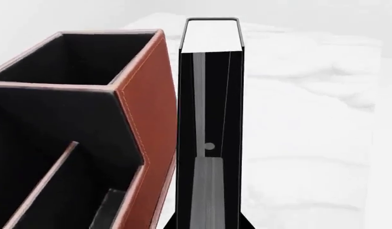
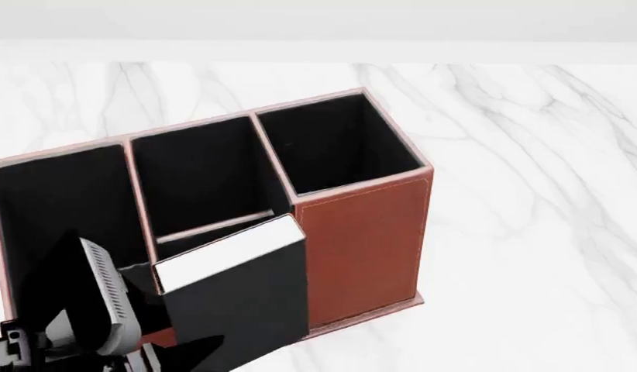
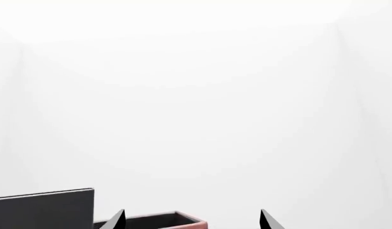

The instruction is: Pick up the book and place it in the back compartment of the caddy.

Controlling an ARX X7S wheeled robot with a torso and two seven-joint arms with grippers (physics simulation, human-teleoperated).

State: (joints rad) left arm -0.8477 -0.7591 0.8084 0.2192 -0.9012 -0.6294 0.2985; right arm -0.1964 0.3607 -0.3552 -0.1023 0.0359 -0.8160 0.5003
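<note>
— So why was the book [image 2: 235, 298] upright outside the caddy [image 2: 365, 248]?

— I had it pinched in the left gripper [image 1: 209, 191], spine-on, just beside the low wall, presumably to lift over into the back compartment [image 2: 220, 227].

— Its look?

— Plain black cover, white page edge on top, thick.

— Right gripper [image 3: 192, 220]?

— Spread, holding nothing, raised in front of the caddy.

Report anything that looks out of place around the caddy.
The book is not inside the caddy. It is held upright in the left gripper, outside the low outer wall, beside the tall end compartment. Nothing looks spilled or damaged.
</note>
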